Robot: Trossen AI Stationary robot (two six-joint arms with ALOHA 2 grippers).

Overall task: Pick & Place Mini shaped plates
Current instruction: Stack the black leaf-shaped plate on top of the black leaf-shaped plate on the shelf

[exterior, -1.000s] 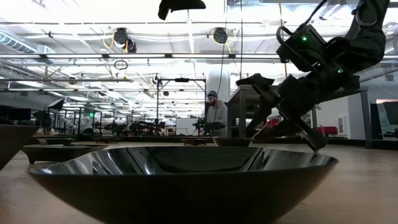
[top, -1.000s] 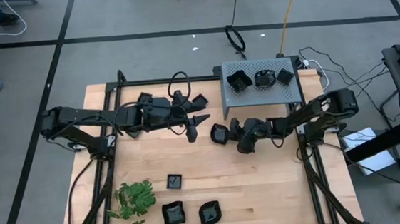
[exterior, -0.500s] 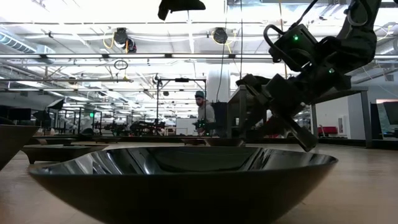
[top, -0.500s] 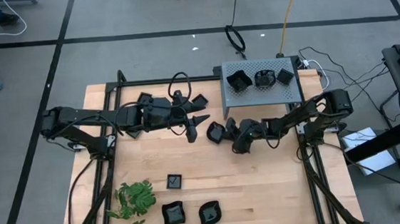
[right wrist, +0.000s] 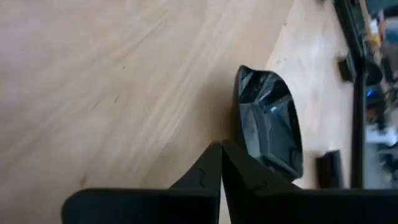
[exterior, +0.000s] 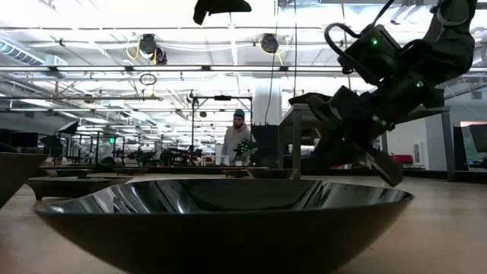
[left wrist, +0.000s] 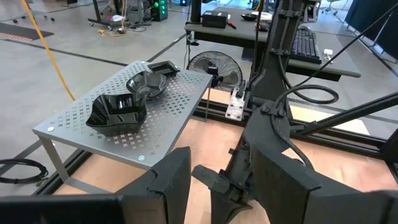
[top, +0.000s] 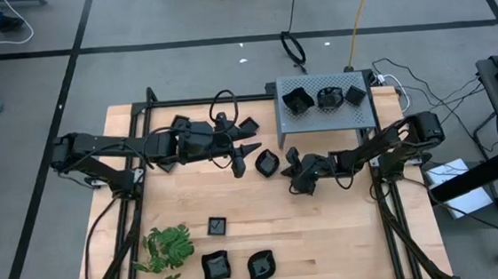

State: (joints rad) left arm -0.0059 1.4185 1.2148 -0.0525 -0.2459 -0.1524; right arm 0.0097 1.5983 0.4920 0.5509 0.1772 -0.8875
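Note:
One mini shaped plate (top: 268, 162), glossy black, lies flat on the wooden table near its middle; it also shows in the right wrist view (right wrist: 270, 124). My right gripper (top: 292, 165) is shut with nothing between its fingers (right wrist: 221, 149), its tips just right of that plate. My left gripper (top: 243, 155) hovers open and holds nothing, left of the plate (left wrist: 217, 186). More plates lie at the table's near edge (top: 215, 266), (top: 261, 265), (top: 217, 224) and at the far left (top: 179, 124). My right gripper's shut fingertips (right wrist: 233, 158) stand right beside the plate's rim (right wrist: 244, 134), slanting down from the table's right. Whether they touch it, I cannot tell. The plate lies flat on the table, outside the fingers.
A grey perforated metal stand (top: 319, 125) at the far right carries three plates (top: 297, 100). A green leafy sprig (top: 168, 248) lies at the near left. One plate (exterior: 228, 221) fills the low view's foreground. Bare wood lies between the arms and the near plates.
My right gripper has shut without taking hold. It first went toward the table's left against the plate, then drew back a little to the right. The plate has slid slightly toward the left and far side and lies outside the fingers.

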